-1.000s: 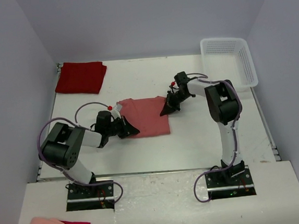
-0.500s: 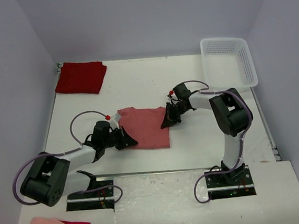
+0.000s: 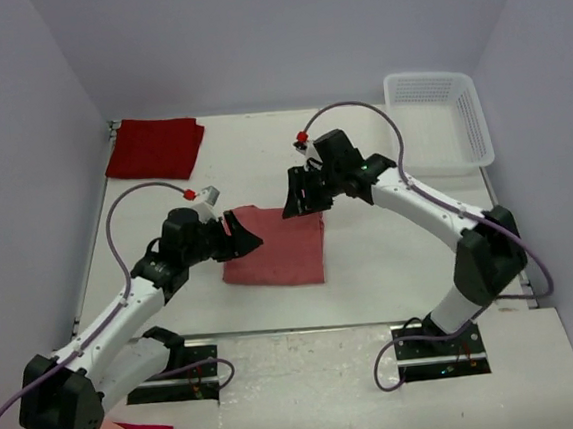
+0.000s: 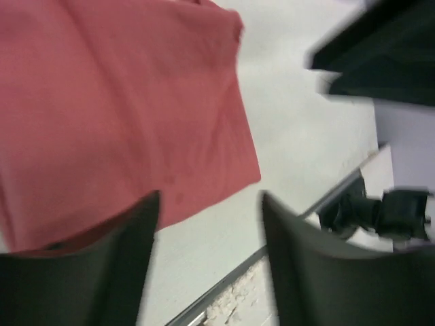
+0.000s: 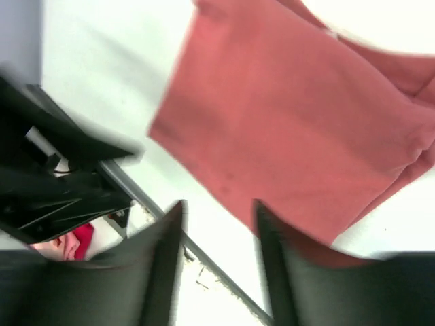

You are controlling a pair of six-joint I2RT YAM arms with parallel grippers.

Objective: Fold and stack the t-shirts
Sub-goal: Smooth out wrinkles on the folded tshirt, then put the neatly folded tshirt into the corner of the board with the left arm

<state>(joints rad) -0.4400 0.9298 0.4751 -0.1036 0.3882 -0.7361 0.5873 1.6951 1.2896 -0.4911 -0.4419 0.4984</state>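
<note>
Salmon t-shirt [image 3: 275,251] lies folded mid-table. Left gripper [image 3: 253,241] and right gripper [image 3: 292,205] hover at its far corners, jaws parted, gripping nothing. Crimson t-shirt [image 3: 155,148] folded, far-left corner.

Salmon t-shirt [image 3: 274,248], centre: soft matt cloth, lightly creased. Crimson t-shirt [image 3: 155,148], 10 o'clock: matt cloth, deeper in tone. Mesh basket [image 3: 472,118], 2 o'clock: white perforated plastic, faintly glossy. Table [image 3: 391,266]: smooth matt white surface. Left gripper [image 4: 211,224] and right gripper [image 5: 217,224]: matt black fingers, seemingly plastic. Arm cable [image 3: 349,105]: smooth purple sheathing.
</note>
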